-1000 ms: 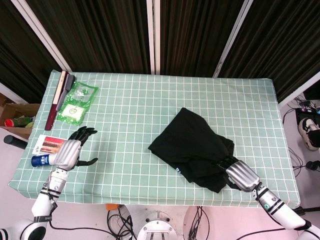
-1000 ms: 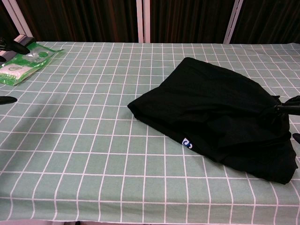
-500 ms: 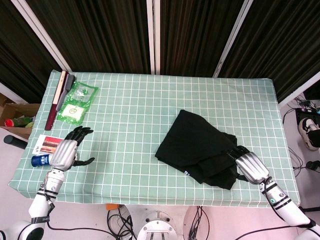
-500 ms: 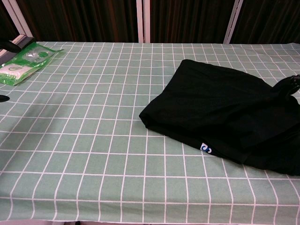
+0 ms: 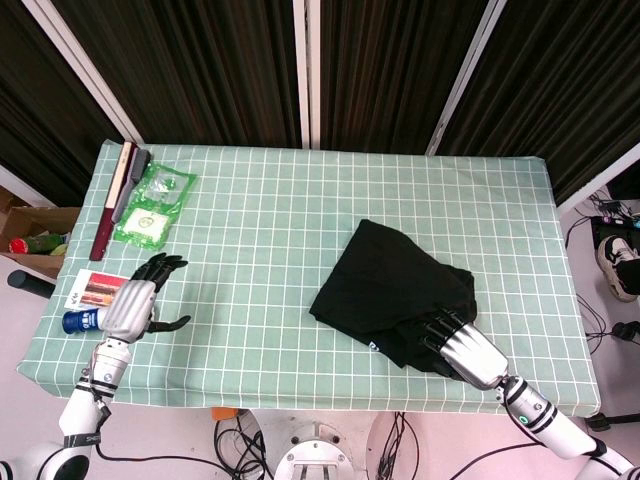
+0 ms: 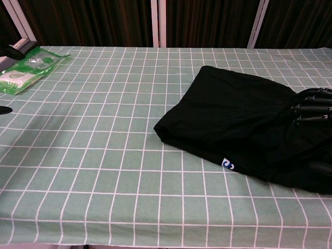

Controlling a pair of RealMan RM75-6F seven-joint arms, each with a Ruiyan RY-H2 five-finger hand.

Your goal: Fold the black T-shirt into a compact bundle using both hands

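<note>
Item: black cotton T-shirt (image 5: 395,295), lying on the right half of the green checked tablecloth (image 5: 260,240), already doubled into an uneven wedge, a small blue-and-white label showing at its near edge. We judge the task midway: a rough fold exists, but the bundle is loose and not compact.

Right hand (image 5: 462,350): over the shirt's near right corner, fingers spread and extended across the cloth; we see nothing pinched, and cannot tell whether the fingertips touch the fabric.

Left hand (image 5: 135,303): well apart from the shirt at the table's left edge, fingers loosely apart, empty.

Next move, in our judgement: grip that corner and bring the left hand across for a further fold.
</note>
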